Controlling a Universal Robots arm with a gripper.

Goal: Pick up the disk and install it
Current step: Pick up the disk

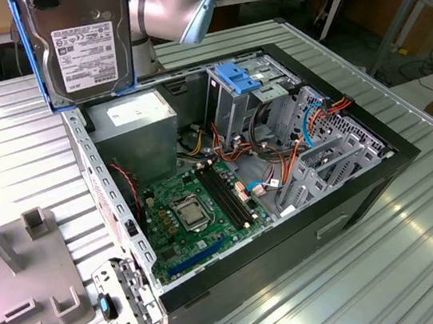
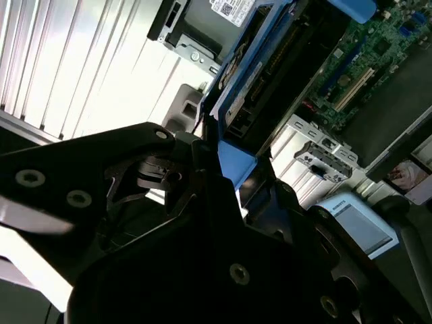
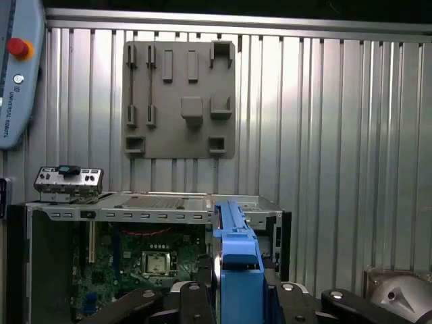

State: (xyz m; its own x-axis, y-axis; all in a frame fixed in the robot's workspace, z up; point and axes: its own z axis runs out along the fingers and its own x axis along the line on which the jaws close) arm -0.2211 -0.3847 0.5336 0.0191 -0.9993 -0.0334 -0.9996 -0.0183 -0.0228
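I am holding the hard drive (image 1: 85, 43) high at the exterior view's upper left, tool (image 3: 237, 294) clamped on its blue rail (image 3: 236, 250), so it is clearing the computer case (image 1: 364, 181).

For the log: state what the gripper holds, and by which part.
The gripper holds the disk, clamped on the blue rail along one edge.

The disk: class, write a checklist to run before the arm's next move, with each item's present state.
1. Lifted clear: ok; the disk hangs upright above the case.
2. Grip: ok; jaws shut on its blue frame in both wrist views.
3. Case open: ok; circuit board exposed.
4. Over the drive cage: not ok; the disk hangs to the exterior view's left of it.
5. Cage slot free: cannot tell; cables crowd it.
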